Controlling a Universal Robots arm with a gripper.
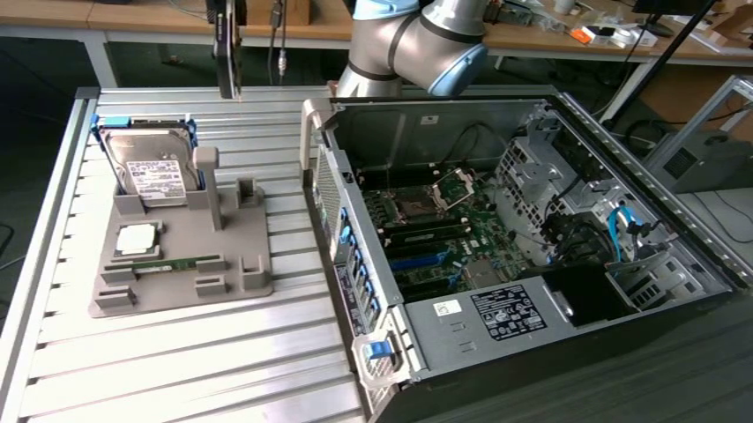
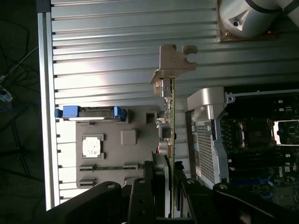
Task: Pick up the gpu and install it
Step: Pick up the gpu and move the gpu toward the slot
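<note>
A ribbed metal worktop (image 1: 176, 370) carries an open computer case (image 1: 333, 203). Your jaws pinch the gpu (image 2: 171, 112) edge-on, lifted just outside the case wall. If the thin card tilts or slips in that narrow grip, it could strike the wall or miss its slot.

2 fingers (image 2: 141, 200) clamp gpu (image 2: 171, 112) edge-on, seemingly above gap betw. grey holder (image 2: 135, 116) & PC case (image 2: 205, 135).

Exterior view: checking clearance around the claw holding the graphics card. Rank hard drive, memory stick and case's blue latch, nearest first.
From the claw:
1. Hard drive, upright, tray's far end.
2. Memory stick, on its long edge, tray's near end.
3. Blue latch, case's near corner.
</note>
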